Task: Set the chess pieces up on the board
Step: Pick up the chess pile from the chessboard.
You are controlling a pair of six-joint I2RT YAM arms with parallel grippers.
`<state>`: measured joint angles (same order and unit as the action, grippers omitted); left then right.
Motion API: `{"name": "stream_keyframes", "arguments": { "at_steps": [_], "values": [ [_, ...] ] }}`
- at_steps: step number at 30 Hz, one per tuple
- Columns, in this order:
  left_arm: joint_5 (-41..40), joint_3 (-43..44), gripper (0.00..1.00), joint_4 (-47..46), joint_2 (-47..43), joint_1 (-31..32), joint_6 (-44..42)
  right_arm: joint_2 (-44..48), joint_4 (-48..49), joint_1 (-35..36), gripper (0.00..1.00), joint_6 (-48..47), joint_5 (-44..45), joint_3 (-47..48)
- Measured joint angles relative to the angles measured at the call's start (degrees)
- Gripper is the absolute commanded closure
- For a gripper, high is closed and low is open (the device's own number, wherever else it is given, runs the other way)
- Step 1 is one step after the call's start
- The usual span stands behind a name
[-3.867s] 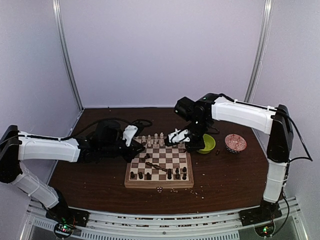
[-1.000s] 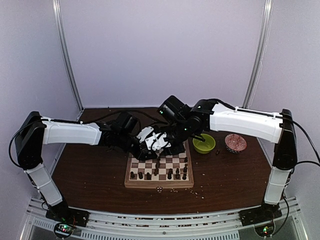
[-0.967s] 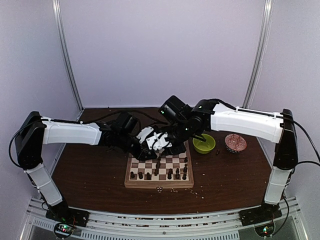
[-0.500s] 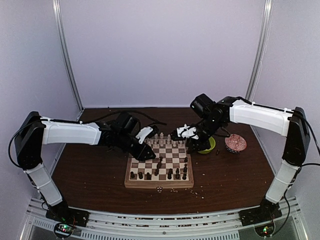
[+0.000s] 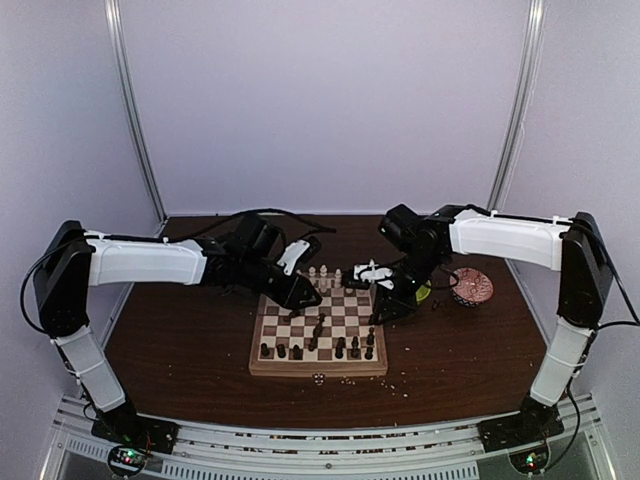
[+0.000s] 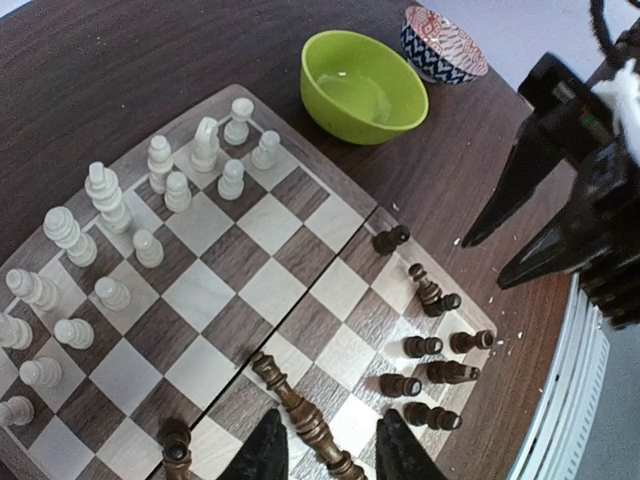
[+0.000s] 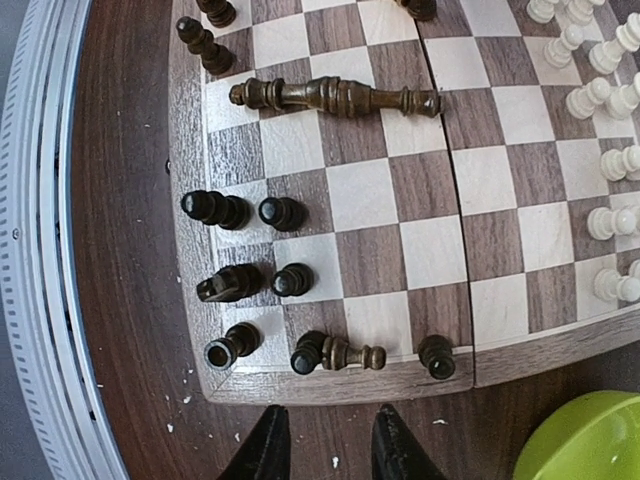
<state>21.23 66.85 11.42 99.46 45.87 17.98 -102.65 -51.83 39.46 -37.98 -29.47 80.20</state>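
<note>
Brown fallen piece lies below gap of parted left jaws; right jaws parted, empty, just off board edge.

Your board sits mid-table, one set of chess pieces standing along its far rows, the other set clustered along its near rows, toppled pieces lying between them. A bowl sits just off the far right corner, a second bowl farther right. Crumbs lie before the board.

dark pieces crowd one board edge, some toppled; fingers stand slightly parted, holding nothing.
</note>
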Motion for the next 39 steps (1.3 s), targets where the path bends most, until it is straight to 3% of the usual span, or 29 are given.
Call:
{"name": "stream_keyframes", "arguments": {
  "at_steps": [5,14,22,33,39],
  "values": [
    [-2.23,-0.28,0.66,-2.38,0.07,0.11,1.62,-3.06,0.07,0.0,0.71,3.34,-0.5,0.0],
    [-10.43,4.28,0.64,8.17,3.41,1.57,1.86,-3.48,1.9,-0.13,0.7,8.76,0.42,-0.11],
    [-16.37,8.66,0.63,18.56,4.11,8.31,1.86,-2.91,3.54,-2.91,0.69,11.04,0.98,-0.42],
    [-20.24,12.04,0.65,23.67,12.72,11.1,4.11,0.37,4.79,-5.53,0.69,11.45,0.9,-1.11],
    [-21.24,13.68,0.67,24.79,13.18,12.07,4.94,0.39,4.98,-5.97,0.69,11.45,0.79,-1.62]
  ]
}}
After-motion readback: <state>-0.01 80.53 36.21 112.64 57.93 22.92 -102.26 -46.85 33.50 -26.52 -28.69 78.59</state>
